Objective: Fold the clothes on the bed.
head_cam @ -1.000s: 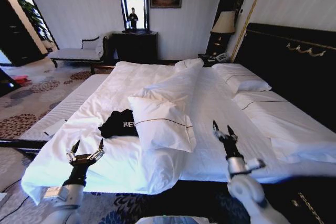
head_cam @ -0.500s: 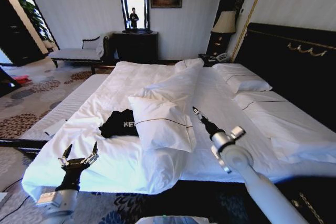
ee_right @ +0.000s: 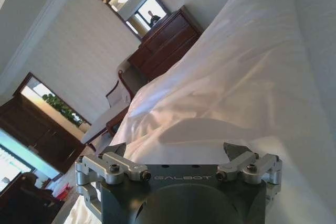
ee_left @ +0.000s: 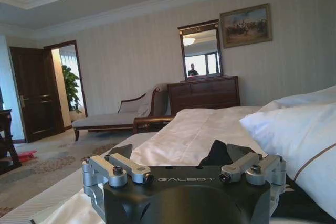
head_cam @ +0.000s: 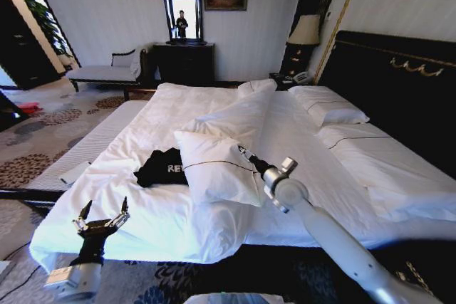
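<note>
Black T-shirt (head_cam: 162, 166) crumpled in a heap on the bed (head_cam: 299, 140), tucked right against the near-left edge of the big loose pillow (head_cam: 219, 167), part of it probably hidden under that pillow. Nothing folded yet, shirt not even spread flat. Looks like the pillow has to go first, which probably explains the reach.

Right pincer (head_cam: 246, 154) stretched way out over the bed on a long, nearly straight arm, tips right at the pillow's right edge, maybe touching the fabric, hard to say. From the right wrist view, right pincer (ee_right: 176, 156) with jaws spread wide and nothing between them, white bedding just ahead.

Left pincer (head_cam: 100, 213) parked low, off the bed's near edge and well short of the pillow, pointing forward, held level. Also spread open and empty. In the left wrist view, left pincer (ee_left: 184, 165) aimed past the pillow's left side, with a bit of the shirt's dark fabric poking up between the jaws but beyond them, not gripped.
</note>
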You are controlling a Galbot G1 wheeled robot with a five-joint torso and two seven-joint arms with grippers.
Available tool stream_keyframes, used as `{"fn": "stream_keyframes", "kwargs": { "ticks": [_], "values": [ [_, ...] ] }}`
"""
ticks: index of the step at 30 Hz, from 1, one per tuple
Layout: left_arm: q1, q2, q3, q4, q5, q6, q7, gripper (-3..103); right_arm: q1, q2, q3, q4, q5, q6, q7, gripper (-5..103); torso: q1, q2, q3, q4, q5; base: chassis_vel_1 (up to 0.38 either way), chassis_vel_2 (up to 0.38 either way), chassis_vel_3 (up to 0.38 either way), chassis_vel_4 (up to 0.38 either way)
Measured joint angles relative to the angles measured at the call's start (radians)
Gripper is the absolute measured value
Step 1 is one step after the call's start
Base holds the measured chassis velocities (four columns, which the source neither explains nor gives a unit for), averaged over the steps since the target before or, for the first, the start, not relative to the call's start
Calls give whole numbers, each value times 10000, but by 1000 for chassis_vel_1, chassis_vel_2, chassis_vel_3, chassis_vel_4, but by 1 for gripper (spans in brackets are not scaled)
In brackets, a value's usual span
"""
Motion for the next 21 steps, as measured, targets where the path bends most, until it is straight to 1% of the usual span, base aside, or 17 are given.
{"fn": "stream_keyframes", "kwargs": {
  "ticks": [8,13,19,20,21],
  "values": [
    [-68,-6,-97,143,-31,-28,-24,100,831,484,-838,-584,-19,4,15,100,0,0,-1,-1,1,0,0,0,0],
    [-126,38,-151,265,-66,-28,-45,100,1120,749,-1127,-1003,156,26,61,100,0,0,-1,-1,1,0,0,0,0],
    [-182,58,-205,389,-121,-34,-57,100,1342,833,-1402,-1122,244,15,71,100,0,0,-1,-2,0,0,0,0,0],
    [-196,57,-211,421,-123,-46,-61,100,1398,854,-1474,-1151,245,14,71,102,-1,1,-1,-3,1,0,0,0,0],
    [-207,55,-215,444,-125,-54,-63,100,1462,881,-1545,-1183,245,14,71,102,-1,0,-1,-3,1,0,0,0,0]
  ]
}}
